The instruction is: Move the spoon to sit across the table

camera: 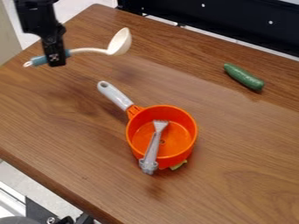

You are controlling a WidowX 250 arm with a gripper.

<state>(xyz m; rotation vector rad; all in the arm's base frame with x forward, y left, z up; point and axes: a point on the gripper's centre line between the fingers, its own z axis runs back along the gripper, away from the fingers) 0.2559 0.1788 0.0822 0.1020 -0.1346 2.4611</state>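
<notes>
Work surface: a brown wood-grain table (52, 131), with a black panel (204, 17) beyond its far edge. Landmark: the orange pot with a light grey handle (189, 127). Beyond the pot, towards the far left, my black two-finger gripper (56, 59) has its jaws narrowed around the blue grip of a cream ladle-shaped spoon (120, 42). I judge that this hold on the grip leaves the bowl free for setting down; the weight ahead of the jaws could make it tip. Orientation: long axis nearly level across the view, hooked handle end to the left, bowl to the right and slightly farther back than the pot's handle. A grey plastic utensil (153, 151) leans in the pot, its end over the near rim. The dark green cucumber (244, 77) lies beyond the pot, to the right.
</notes>
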